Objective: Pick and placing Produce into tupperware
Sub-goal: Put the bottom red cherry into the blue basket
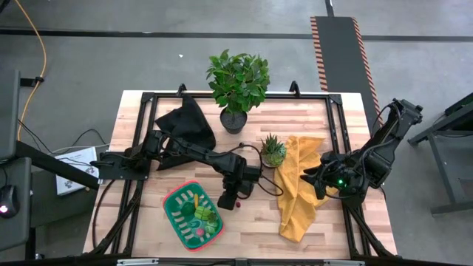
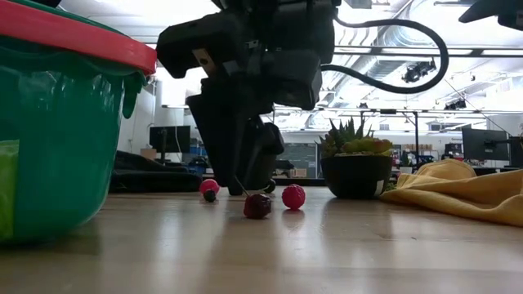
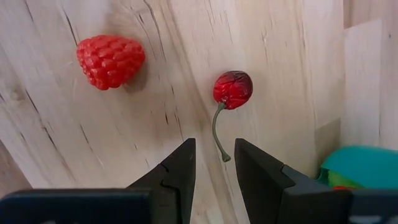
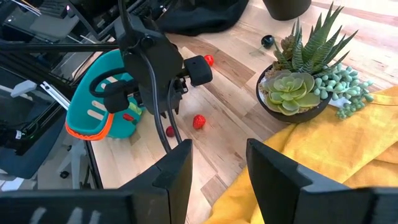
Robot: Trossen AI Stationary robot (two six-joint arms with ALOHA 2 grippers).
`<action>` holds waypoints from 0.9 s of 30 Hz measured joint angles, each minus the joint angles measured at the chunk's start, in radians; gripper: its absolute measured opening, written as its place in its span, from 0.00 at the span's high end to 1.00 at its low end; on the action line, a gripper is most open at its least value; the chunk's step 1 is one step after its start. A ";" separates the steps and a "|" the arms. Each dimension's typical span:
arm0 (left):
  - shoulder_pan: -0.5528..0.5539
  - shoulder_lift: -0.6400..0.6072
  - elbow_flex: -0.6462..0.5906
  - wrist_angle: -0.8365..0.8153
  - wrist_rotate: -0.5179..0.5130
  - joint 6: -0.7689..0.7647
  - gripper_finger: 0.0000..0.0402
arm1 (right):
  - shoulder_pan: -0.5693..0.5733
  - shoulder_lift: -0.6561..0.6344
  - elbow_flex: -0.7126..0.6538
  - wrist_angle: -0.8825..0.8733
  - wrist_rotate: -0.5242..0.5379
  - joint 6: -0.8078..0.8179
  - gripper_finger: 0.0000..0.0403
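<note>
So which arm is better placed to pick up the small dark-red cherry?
Left. Its open claw hangs right above the dark-red toy cherry, beside the green container; the right claw waits over the yellow cloth.

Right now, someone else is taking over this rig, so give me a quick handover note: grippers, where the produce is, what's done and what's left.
Left gripper: fingers open, empty, poised low over the table just short of the cherry, its stem pointing toward the fingers.
Right gripper: open, empty, waiting over the yellow cloth.
Tupperware: on the table beside the left gripper, with several produce pieces already inside.
Still loose on the table: the cherry, the raspberry next to it, and another small red piece farther back.
Left to do: grasp the cherry, place it in the tupperware, then the other loose pieces.
</note>
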State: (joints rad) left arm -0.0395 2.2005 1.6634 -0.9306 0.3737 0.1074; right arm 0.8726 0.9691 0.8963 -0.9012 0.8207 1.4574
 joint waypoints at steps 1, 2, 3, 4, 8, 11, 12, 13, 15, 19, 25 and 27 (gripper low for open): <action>0.000 0.000 0.000 0.003 0.000 0.000 0.75 | 0.000 0.000 0.000 0.000 0.000 0.000 0.65; 0.000 0.000 0.000 0.007 0.000 0.000 0.75 | 0.000 0.000 0.000 0.000 0.000 0.000 0.65; 0.000 0.000 0.000 0.009 0.000 0.000 0.75 | 0.000 0.000 0.000 0.000 0.000 0.000 0.65; 0.000 0.000 0.000 0.012 0.000 0.000 0.75 | 0.000 0.000 0.000 0.000 0.000 0.000 0.65; 0.000 0.000 0.000 0.018 0.000 0.000 0.75 | 0.000 0.000 0.000 0.000 0.000 0.000 0.65; 0.000 0.000 0.000 0.018 0.000 0.000 0.75 | 0.000 0.000 0.000 -0.001 0.000 0.000 0.65; 0.000 0.000 0.000 0.017 0.000 0.000 0.75 | 0.000 0.000 0.000 -0.001 0.000 0.000 0.65; 0.000 0.000 0.000 0.018 0.000 0.000 0.75 | 0.000 0.000 0.000 -0.002 0.000 0.000 0.65; 0.000 0.000 0.000 0.017 0.000 0.000 0.75 | 0.000 0.000 0.000 -0.003 0.000 0.000 0.65; 0.000 0.000 0.000 0.017 0.000 0.000 0.78 | 0.000 0.000 0.000 -0.006 0.000 0.000 0.65; 0.000 0.000 0.000 0.017 0.000 0.000 0.90 | 0.000 0.000 0.000 -0.008 0.000 0.000 0.65; 0.000 0.000 0.000 0.017 0.000 0.000 0.95 | 0.000 0.000 0.000 -0.008 0.000 0.000 0.65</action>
State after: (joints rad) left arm -0.0395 2.2005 1.6634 -0.9138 0.3733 0.1074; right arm 0.8726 0.9691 0.8963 -0.9089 0.8207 1.4574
